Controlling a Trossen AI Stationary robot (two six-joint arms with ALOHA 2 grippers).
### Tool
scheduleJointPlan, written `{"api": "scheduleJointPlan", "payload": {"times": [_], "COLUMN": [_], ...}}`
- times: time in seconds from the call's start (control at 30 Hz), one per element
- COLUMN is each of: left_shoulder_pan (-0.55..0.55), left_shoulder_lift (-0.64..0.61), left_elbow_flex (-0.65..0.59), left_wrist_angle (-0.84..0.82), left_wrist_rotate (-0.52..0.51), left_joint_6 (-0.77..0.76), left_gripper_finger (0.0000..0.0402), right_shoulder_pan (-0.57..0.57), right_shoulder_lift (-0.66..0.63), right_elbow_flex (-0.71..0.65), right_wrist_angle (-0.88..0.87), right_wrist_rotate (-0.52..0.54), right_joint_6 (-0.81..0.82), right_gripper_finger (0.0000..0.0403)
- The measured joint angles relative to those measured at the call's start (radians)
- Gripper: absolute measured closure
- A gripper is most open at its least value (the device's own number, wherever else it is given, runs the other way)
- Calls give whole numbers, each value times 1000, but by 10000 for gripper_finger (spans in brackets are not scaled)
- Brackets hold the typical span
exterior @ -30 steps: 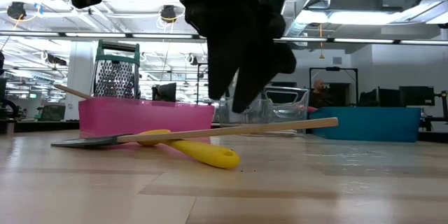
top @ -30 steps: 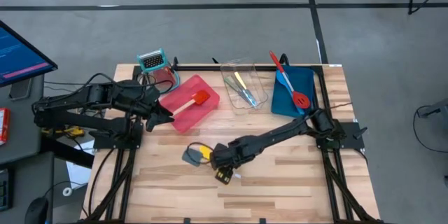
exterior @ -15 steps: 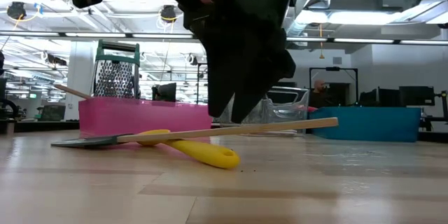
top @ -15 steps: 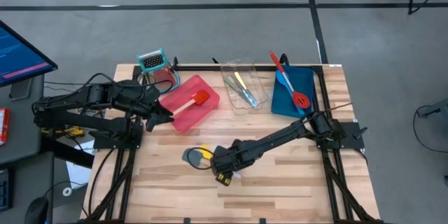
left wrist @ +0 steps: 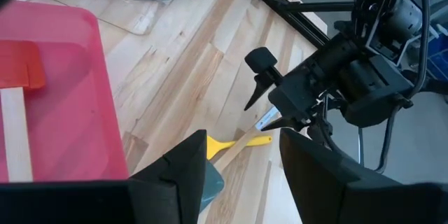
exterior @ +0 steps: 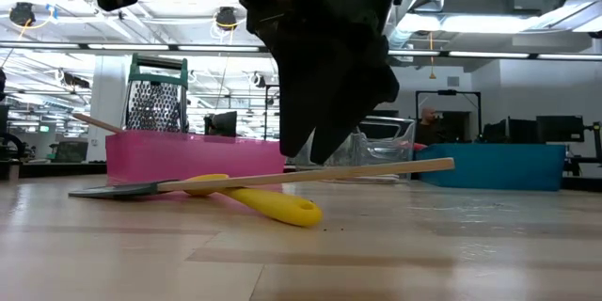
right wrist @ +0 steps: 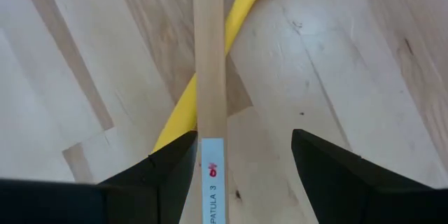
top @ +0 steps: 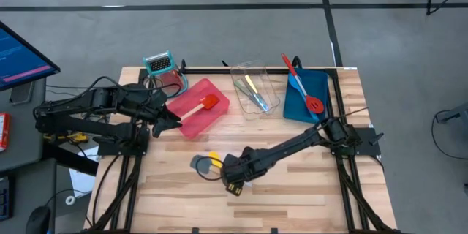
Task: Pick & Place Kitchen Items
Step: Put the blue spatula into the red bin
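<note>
Right wrist view: smooth wooden grey-teal spatula [right wrist: 210,84] handle seen crossing curved yellow spoon [right wrist: 210,63]; right gripper [right wrist: 241,155] spread wide, nothing held. Left gripper [left wrist: 241,155] spread too.

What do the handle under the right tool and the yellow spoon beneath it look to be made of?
Spatula handle: pale bare wood, matte, faint grain, with a paper label. Yellow spoon: probably plastic or silicone, with uniform colour, a smooth rounded end and a slight sheen. The open right tool hovers above the handle.
</note>
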Motion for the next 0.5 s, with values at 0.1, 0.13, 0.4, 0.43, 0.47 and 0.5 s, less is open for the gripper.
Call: {"api": "scheduleJointPlan", "payload": {"times": [0.1, 0.13, 0.4, 0.43, 0.47, 0.5], "left_shoulder_pan": [0, 0, 0, 0, 0, 0], "left_shoulder_lift": [0, 0, 0, 0, 0, 0], "left_elbow_flex": [0, 0, -1, -1, -1, -1], "left_wrist_angle": [0, 0, 1, 1, 2, 1], "left_wrist_rotate": [0, 0, 0, 0, 0, 0], "left_joint_6": [0, 7, 26, 26, 26, 26], "left_gripper_finger": [238, 238, 238, 238, 238, 238], "right_shoulder_pan": [13, 18, 21, 18, 16, 15], "right_shoulder_lift": [28, 36, 68, 68, 65, 63], "right_elbow_flex": [2, -1, 0, 0, -1, -1], "right_wrist_angle": [14, 5, -20, -23, -26, -29], "right_wrist_rotate": [9, 7, -14, -10, -9, -9], "right_joint_6": [0, 0, 17, 24, 30, 32], "right_gripper_finger": [170, 170, 179, 187, 200, 216]}}
